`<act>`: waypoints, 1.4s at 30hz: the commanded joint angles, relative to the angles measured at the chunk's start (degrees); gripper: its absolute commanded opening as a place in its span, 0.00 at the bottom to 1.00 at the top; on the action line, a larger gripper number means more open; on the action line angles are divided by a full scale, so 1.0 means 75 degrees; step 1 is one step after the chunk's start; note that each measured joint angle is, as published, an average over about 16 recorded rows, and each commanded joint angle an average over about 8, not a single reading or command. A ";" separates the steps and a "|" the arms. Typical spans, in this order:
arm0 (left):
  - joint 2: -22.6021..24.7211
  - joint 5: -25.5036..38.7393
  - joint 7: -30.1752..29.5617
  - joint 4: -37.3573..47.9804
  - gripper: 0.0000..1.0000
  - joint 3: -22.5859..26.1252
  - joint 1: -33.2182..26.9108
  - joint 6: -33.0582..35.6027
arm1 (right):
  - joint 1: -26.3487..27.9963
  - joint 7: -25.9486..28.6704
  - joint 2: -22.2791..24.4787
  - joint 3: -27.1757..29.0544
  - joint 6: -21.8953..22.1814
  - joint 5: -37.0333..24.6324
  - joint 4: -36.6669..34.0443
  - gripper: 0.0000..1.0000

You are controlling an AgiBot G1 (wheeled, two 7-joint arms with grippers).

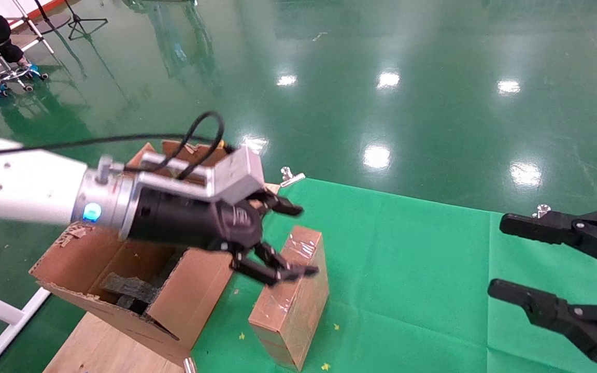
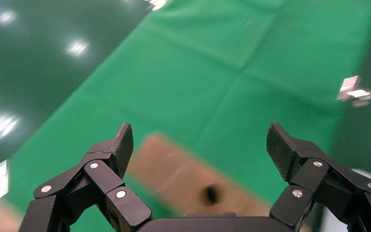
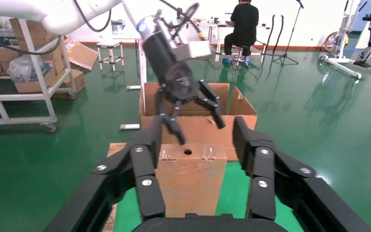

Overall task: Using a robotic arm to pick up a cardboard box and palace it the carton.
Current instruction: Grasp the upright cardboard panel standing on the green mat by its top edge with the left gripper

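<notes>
Overhead, the left gripper (image 1: 298,241) hangs above the cardboard box (image 1: 290,300) — jaws apart; right gripper (image 1: 500,259) off to the side, closing.

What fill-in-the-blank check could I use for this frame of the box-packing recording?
1. The left hand hovers over the cardboard box with its fingers ____.
2. The cardboard box rests on the ____ cloth.
3. The carton sits on the robot's ____ side of the box.
4. The right hand, off to the side, holds ____.

Missing words: open; green; left; nothing
</notes>
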 commanded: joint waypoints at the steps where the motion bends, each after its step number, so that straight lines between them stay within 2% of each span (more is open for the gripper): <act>1: 0.0089 0.0650 -0.0573 -0.0050 1.00 0.0220 -0.0438 -0.0003 | 0.0000 0.0000 0.0000 0.0000 0.0000 0.0000 0.0000 0.00; 8: 0.0705 0.1923 -0.3151 0.0008 1.00 0.0945 -0.1545 0.0722 | 0.0000 0.0000 0.0000 0.0000 0.0000 0.0000 0.0000 0.00; 15: 0.1062 0.1858 -0.4872 0.0064 1.00 0.1747 -0.2148 0.1080 | 0.0000 0.0000 0.0000 -0.0001 0.0000 0.0001 0.0000 0.00; 21: 0.1167 0.1523 -0.5583 0.0030 1.00 0.2667 -0.2534 0.1088 | 0.0000 -0.0001 0.0000 -0.0001 0.0000 0.0001 0.0000 0.00; 28: 0.1432 0.1653 -0.6112 -0.0005 1.00 0.3751 -0.2805 0.0989 | 0.0000 -0.0001 0.0001 -0.0001 0.0000 0.0001 0.0000 0.00; 38: 0.1839 0.1806 -0.6341 -0.0029 1.00 0.4517 -0.2930 0.0797 | 0.0001 -0.0001 0.0001 -0.0002 0.0001 0.0001 0.0000 0.00; 39: 0.1862 0.1823 -0.6324 -0.0032 1.00 0.4556 -0.2944 0.0777 | 0.0001 -0.0001 0.0001 -0.0002 0.0001 0.0001 0.0000 0.01; 40: 0.1879 0.1834 -0.6303 -0.0035 1.00 0.4584 -0.2955 0.0756 | 0.0001 -0.0001 0.0001 -0.0002 0.0001 0.0001 0.0000 0.10; 42: 0.1900 0.1841 -0.6253 -0.0038 1.00 0.4629 -0.2972 0.0724 | 0.0000 -0.0001 0.0001 -0.0002 0.0001 0.0002 0.0000 0.35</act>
